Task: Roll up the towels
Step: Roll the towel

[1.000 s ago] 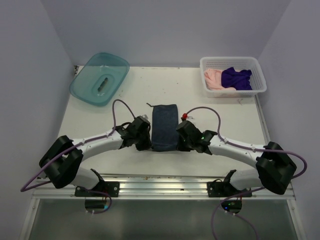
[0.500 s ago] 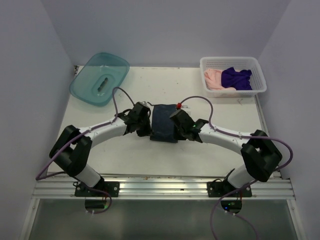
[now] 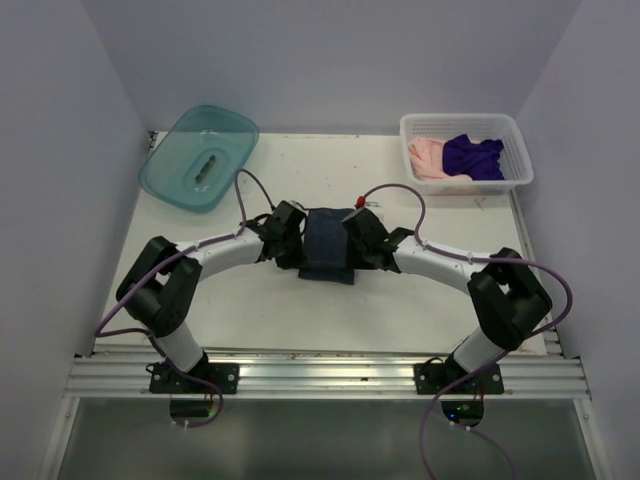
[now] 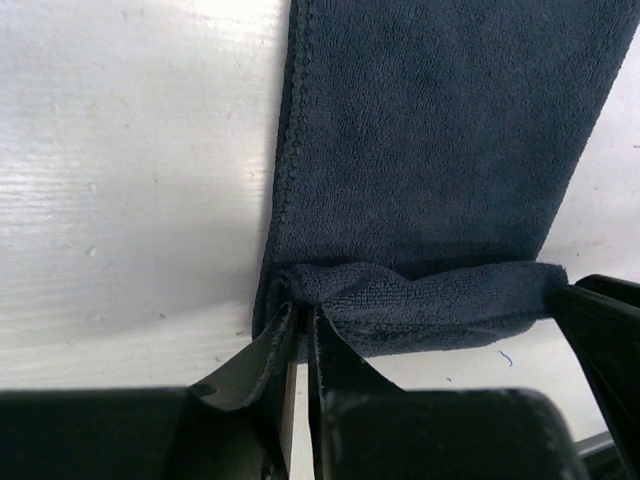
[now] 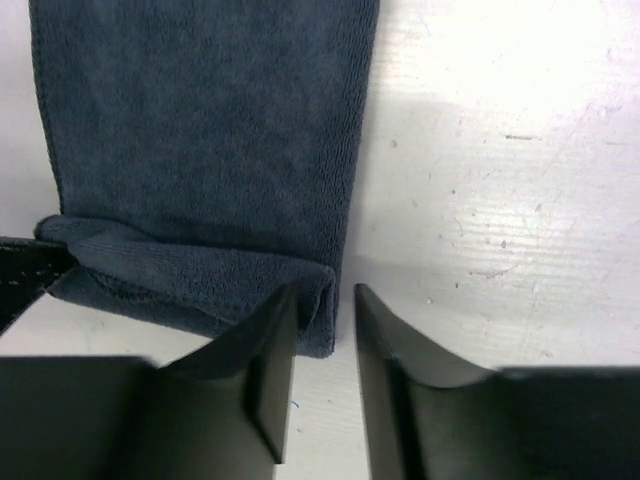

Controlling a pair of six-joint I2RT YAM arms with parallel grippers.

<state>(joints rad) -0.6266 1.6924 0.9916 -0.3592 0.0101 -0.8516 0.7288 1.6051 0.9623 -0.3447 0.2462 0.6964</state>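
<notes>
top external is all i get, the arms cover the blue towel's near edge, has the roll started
Observer: Yes. The left wrist view shows the near edge of the dark blue towel turned over into one narrow roll, with the rest lying flat.
Operator: right gripper clamped on it or not
Observer: Not clamped. In the right wrist view the right gripper is open, and the roll's corner sits loose between its jaws.
</notes>
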